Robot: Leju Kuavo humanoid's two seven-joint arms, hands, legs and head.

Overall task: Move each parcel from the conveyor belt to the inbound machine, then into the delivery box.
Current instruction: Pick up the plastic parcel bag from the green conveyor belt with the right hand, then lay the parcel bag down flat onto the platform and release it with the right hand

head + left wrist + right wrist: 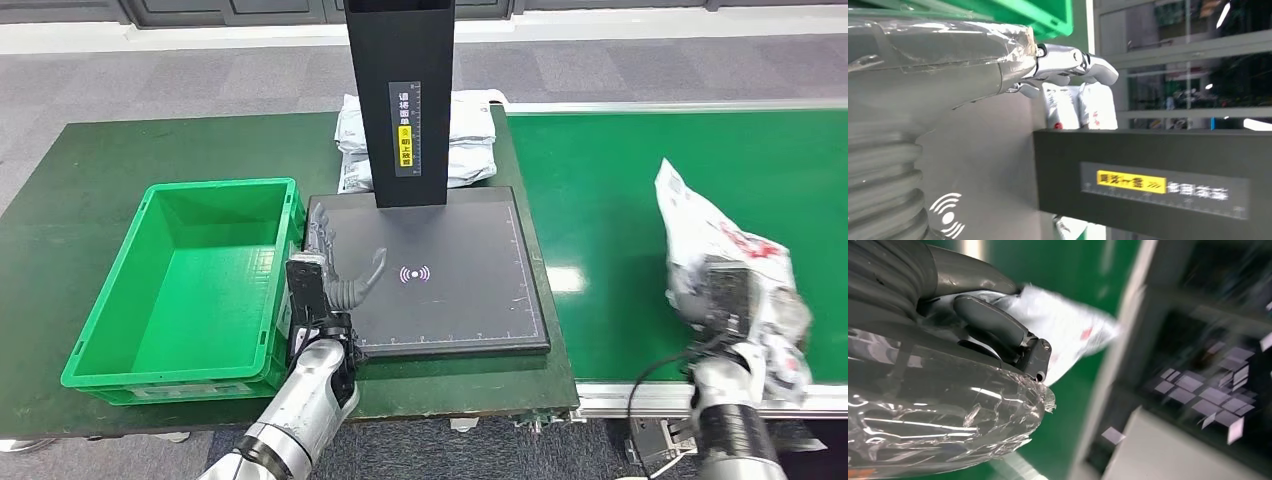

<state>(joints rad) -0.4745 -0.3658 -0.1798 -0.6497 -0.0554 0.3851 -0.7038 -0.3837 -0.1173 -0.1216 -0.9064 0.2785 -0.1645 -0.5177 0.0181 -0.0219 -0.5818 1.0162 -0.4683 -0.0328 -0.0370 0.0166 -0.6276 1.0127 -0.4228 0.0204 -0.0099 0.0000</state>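
**Parcel lifted off the belt, scan step next**

Step in hand: first leg, belt to machine. The right robot hand (735,300) holds a white parcel (715,240) above the green conveyor belt (600,200), near its front edge; the fingers wrap the crumpled bag, as the right wrist view also shows. The left robot hand (340,265) holds nothing, fingers spread, and sits over the left part of the black scan plate (470,290), just beside the green box (190,290).

Next move, as I judge it: carry the parcel leftwards and lay it on the plate near the wave symbol (415,274), under the black post (400,90). The left robot hand may need to clear the plate first. The bag is soft, so it may sag or slip.

More white parcels (470,140) lie on the table (90,170) behind the post.

Writing: the post bears a strip of white characters with a yellow patch, too small to read. Red marks on the parcel, not legible
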